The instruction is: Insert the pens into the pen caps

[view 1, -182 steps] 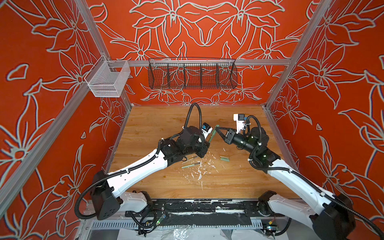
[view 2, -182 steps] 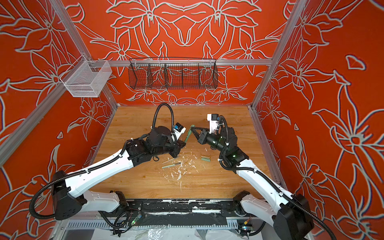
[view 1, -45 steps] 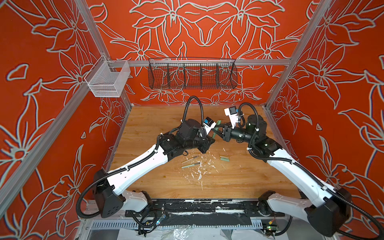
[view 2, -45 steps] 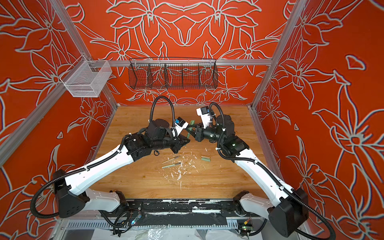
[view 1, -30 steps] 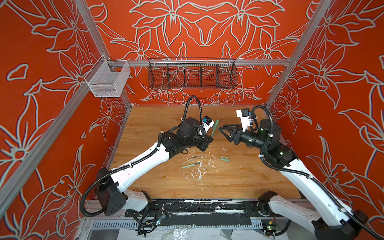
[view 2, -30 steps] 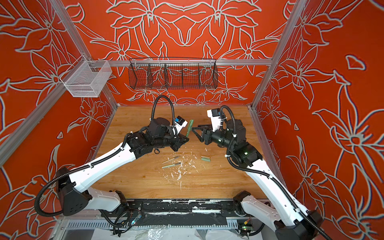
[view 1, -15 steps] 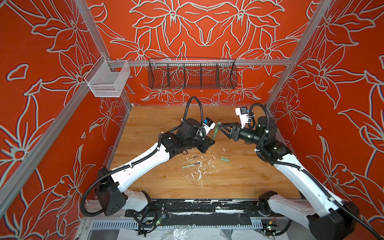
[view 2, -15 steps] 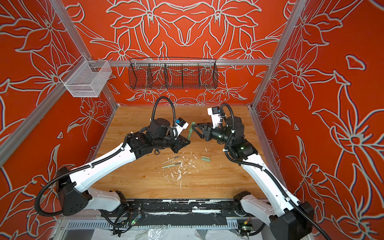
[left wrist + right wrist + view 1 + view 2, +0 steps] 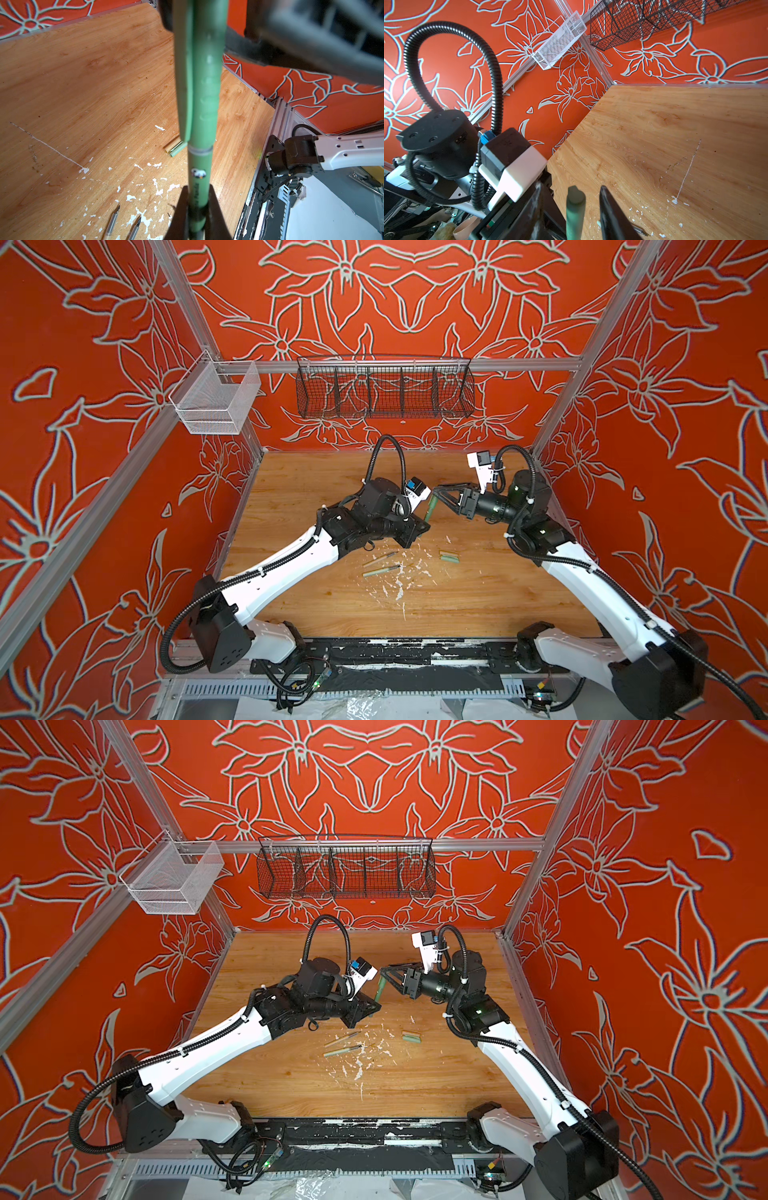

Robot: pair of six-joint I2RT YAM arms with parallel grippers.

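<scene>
Since a second ago the right claw (image 9: 436, 493) has come back in toward the middle, and its two fingers now sit one on each side of the top end of the dark green pen (image 9: 430, 506). Under it all lies the big wooden table (image 9: 316, 489) with red flower walls around it. Both arms reach in over the table and meet near its middle in both top views. On the back wall hangs a long black wire basket (image 9: 384, 391), and a smaller white mesh basket (image 9: 216, 400) hangs at the left corner. The left claw (image 9: 196, 209) is pressed tight on the low end of the dark green pen and holds it up off the table, leaning a bit. The dark green cap (image 9: 207, 83) with its clip sits on the top part of that pen. In the right wrist view the right claw is spread, with a gap showing on each side of the pen top (image 9: 575, 199), so it is not pinching it. The left arm's camera block (image 9: 512, 168) is just beside that claw and hides some of the table. Below the claws, two more pens lie side by side on the wood, a beige pen (image 9: 380, 559) and a pale green pen (image 9: 381, 571). Near them, to the right, a beige cap (image 9: 172, 144) and a pale green cap (image 9: 177, 149) lie touching. White paint flecks (image 9: 399, 585) dot the wood between the pens and caps.
</scene>
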